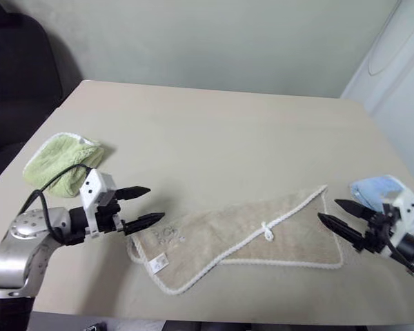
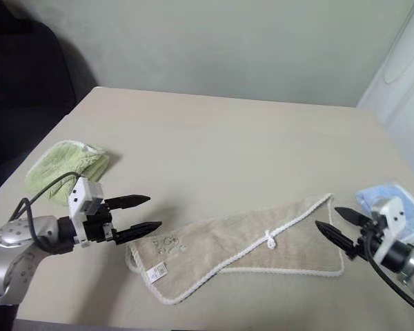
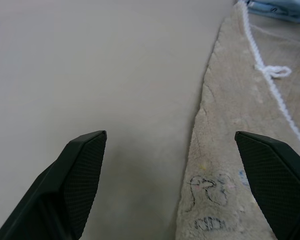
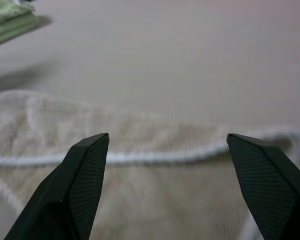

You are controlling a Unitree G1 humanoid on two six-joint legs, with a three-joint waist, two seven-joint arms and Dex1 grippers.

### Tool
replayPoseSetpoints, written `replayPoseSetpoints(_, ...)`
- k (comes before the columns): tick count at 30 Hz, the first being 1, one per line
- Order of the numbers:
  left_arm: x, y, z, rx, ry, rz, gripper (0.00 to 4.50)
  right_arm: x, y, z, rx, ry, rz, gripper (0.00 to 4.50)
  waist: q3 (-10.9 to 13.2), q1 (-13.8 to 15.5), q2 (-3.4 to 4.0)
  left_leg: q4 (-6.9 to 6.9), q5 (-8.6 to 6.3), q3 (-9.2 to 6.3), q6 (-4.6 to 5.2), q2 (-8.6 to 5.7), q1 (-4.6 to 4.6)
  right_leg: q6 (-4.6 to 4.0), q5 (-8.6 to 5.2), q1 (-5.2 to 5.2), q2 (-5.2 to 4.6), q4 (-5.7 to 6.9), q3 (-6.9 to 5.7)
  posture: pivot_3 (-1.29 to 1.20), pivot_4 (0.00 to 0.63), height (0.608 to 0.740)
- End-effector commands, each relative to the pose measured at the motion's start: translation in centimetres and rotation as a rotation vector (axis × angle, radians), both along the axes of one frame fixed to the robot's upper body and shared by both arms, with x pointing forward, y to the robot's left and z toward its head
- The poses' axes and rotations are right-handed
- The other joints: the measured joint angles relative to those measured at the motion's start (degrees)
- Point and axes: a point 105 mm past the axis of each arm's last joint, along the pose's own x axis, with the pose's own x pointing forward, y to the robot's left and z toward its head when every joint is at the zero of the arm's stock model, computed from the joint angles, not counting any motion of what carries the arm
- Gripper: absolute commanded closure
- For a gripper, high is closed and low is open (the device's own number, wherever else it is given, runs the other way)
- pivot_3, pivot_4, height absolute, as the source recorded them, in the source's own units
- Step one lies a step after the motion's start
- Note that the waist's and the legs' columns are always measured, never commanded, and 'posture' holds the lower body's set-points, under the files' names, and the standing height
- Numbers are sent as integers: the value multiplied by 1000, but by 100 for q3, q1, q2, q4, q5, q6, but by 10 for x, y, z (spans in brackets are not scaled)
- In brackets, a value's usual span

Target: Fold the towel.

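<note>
The beige towel [image 1: 241,234] lies folded into a long strip near the table's front edge, with white corded edging, a small white loop [image 1: 266,231], a white label [image 1: 159,262] and dark embroidery [image 3: 207,187] at its left end. My left gripper [image 1: 148,205] hovers open just left of that end, with nothing between its fingers. Off the towel's right end, my right gripper [image 1: 336,212] is open too and holds nothing. In the right wrist view the towel's corded edge [image 4: 155,157] runs between the two spread fingers.
A folded light green cloth [image 1: 61,163] lies at the left side of the beige table [image 1: 214,138]. A light blue cloth [image 1: 390,196] sits at the right edge, behind my right gripper. A dark chair stands beyond the table's far left corner.
</note>
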Motion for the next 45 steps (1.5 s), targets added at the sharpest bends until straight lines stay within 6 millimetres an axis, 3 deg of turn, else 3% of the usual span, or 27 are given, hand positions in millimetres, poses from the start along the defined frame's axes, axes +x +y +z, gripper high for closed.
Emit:
replayPoseSetpoints(1, 2, -4, 10, -8, -40, -15, 27, -3, 1, 17, -22, -70, 22, 527, -1, -7, -1, 0, -2, 5, 1, -1, -6, 0, 0, 2, -2, 0, 1, 0, 150, 740)
replayPoseSetpoints(10, 3, -9, 11, -6, -47, -36, 27, -3, 10, 9, -27, -65, 7, 527, -17, -40, 1, -3, -7, 11, -2, 3, 5, -53, 33, -5, 1, 23, -1, 0, 150, 740)
replayPoseSetpoints(15, 9, -12, 14, 31, -83, -37, 27, 3, 1, 12, -51, -85, -10, 527, -18, -38, 2, 2, -7, 10, -1, 1, 5, -9, 6, -3, 0, 22, 1, 0, 150, 740)
replayPoseSetpoints(22, 9, -24, 7, 107, -92, -104, 27, 8, -7, 9, -89, -113, -75, 527, -24, -35, 4, 2, -7, 9, 0, 2, 5, -41, 26, -4, -2, 25, 1, 0, 150, 740)
replayPoseSetpoints(26, 0, -31, 13, 159, -108, -214, 27, 12, -8, 9, -114, -122, -86, 527, -28, -39, -3, 1, -7, 9, 0, 4, 6, -51, 32, -5, 1, 26, -1, 0, 150, 740)
replayPoseSetpoints(34, -21, -44, 6, 259, -75, -438, 27, 6, -7, 6, -113, -113, -102, 527, -33, -36, 5, 1, -9, 8, 2, 2, 6, -45, 28, -4, -1, 26, 0, 0, 150, 740)
replayPoseSetpoints(40, -55, -48, -8, 341, 83, -731, 27, 7, -10, 10, -121, -126, -118, 527, -36, -39, 6, 1, -11, 5, 0, 4, 0, -12, 8, -11, -2, 26, 0, 0, 150, 740)
replayPoseSetpoints(45, -67, -46, -22, 426, 106, -853, 27, 4, -8, 9, -120, -126, -126, 527, -49, -42, 23, -1, -20, 4, 0, 7, 0, -29, 19, -15, -3, 28, 0, 0, 150, 740)
